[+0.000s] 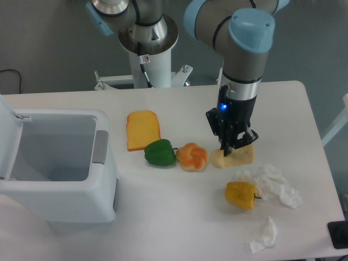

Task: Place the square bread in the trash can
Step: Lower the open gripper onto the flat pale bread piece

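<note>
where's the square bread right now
The square bread is right of centre, at the fingertips of the gripper, clear of the orange bun on its left, with the yellow pepper in front.

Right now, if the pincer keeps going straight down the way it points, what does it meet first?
The square bread, unless the fingers already hold it, in which case the table top. The pincer points straight down and its fingers already sit at the bread's top; whether they touch yet I cannot tell.

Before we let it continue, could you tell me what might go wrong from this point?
The gripper is at the square bread, near its middle, though whether it has hold of it yet I cannot tell; the lumpy crust could slip from the jaws. Carrying it to the trash can passes over the green pepper.
</note>
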Robot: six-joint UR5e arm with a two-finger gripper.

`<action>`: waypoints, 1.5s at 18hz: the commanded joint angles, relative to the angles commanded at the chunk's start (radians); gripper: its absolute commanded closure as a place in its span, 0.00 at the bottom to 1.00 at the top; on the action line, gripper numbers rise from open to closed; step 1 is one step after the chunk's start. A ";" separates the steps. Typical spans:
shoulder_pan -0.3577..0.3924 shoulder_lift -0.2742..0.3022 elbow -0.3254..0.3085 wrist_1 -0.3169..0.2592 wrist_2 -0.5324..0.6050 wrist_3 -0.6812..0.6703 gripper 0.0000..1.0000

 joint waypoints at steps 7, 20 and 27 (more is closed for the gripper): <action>0.008 0.003 0.006 -0.003 -0.034 -0.026 1.00; 0.006 0.021 0.023 -0.014 -0.075 -0.118 1.00; 0.031 0.055 0.028 -0.015 -0.167 -0.205 1.00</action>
